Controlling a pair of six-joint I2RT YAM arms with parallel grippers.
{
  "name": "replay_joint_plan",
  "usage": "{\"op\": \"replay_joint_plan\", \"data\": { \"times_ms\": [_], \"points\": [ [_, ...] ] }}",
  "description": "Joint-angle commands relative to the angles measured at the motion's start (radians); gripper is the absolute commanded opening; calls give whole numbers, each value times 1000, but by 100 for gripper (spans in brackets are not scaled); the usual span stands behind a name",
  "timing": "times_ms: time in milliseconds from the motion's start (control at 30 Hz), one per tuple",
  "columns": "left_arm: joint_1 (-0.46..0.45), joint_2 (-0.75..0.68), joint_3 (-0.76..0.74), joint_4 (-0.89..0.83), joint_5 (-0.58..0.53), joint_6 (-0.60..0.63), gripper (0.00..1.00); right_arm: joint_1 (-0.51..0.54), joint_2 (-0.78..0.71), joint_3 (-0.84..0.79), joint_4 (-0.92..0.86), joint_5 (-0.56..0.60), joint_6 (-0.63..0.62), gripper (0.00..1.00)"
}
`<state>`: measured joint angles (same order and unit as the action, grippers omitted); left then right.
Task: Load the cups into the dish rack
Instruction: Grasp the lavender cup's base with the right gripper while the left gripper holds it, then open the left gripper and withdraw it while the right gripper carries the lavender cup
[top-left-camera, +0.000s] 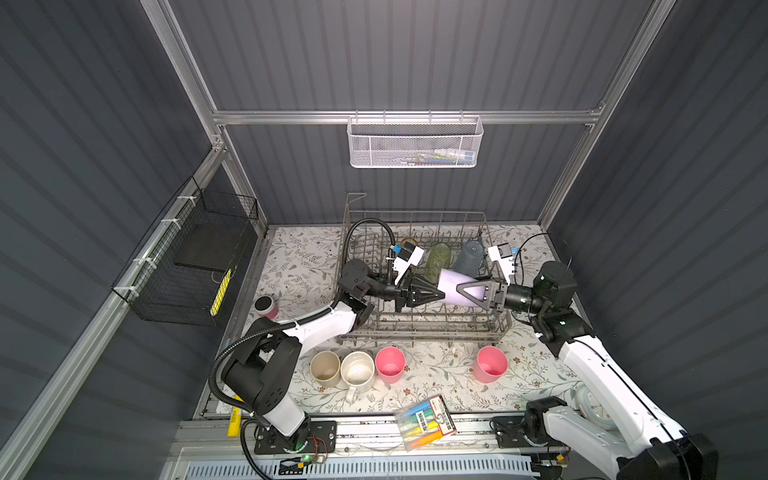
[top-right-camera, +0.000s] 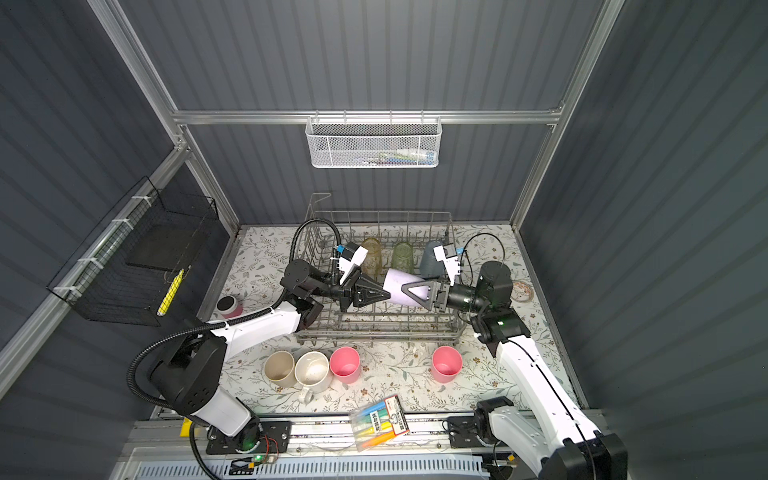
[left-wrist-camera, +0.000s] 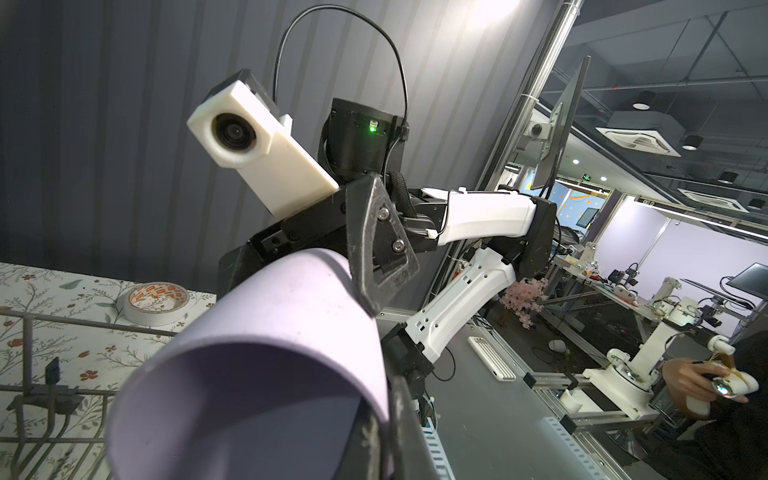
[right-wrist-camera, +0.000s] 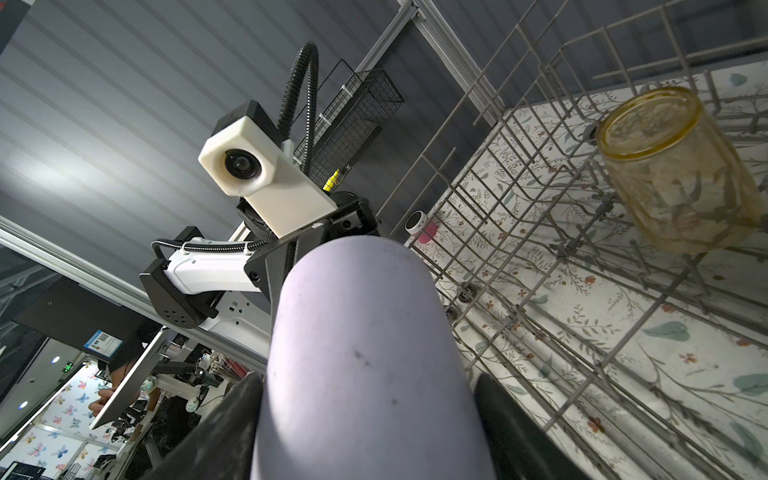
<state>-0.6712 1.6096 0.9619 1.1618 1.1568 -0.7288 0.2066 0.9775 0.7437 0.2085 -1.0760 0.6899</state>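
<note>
Progress: clenching left gripper (top-left-camera: 434, 292) on lilac tumbler (top-left-camera: 451, 280), straddling it with right gripper (top-left-camera: 459, 289), grip unclear; counting three glasses (top-left-camera: 439, 257) in dish rack (top-left-camera: 415, 329), four cups (top-left-camera: 390, 364) toward front edge of bench (top-left-camera: 440, 376).

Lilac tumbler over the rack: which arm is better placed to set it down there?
Probably the right: the right gripper straddles the lilac tumbler across its body, jaws not yet closed on it, over the dish rack, while the left gripper only pinches the rim.
</note>
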Motion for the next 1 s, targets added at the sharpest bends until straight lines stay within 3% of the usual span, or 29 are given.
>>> {"op": "replay_joint_plan", "data": {
  "times_ms": [0, 67, 233, 500, 667, 800, 967],
  "points": [
    [7, -35, 10, -22, -26, 52, 0, 22, -4, 35, -4, -22, -12, 62],
    [7, -40, 8, -29, -27, 59, 0, 22, -14, 38, -9, 1, -10, 55],
    [8, -57, -7, -44, -31, 72, 17, 17, -41, 60, -43, 38, -17, 42],
    [17, -100, -28, -123, -43, 134, 36, -15, -63, 93, -130, 62, -46, 35],
    [21, -136, -46, -192, -63, 186, 40, -58, -69, 119, -218, 84, -76, 34],
    [25, -195, -59, -297, -91, 259, 40, -88, -61, 198, -438, 181, -189, 34],
    [25, -294, -72, -494, -134, 390, 40, -90, -31, 314, -704, 396, -321, 34]
  ]
}}
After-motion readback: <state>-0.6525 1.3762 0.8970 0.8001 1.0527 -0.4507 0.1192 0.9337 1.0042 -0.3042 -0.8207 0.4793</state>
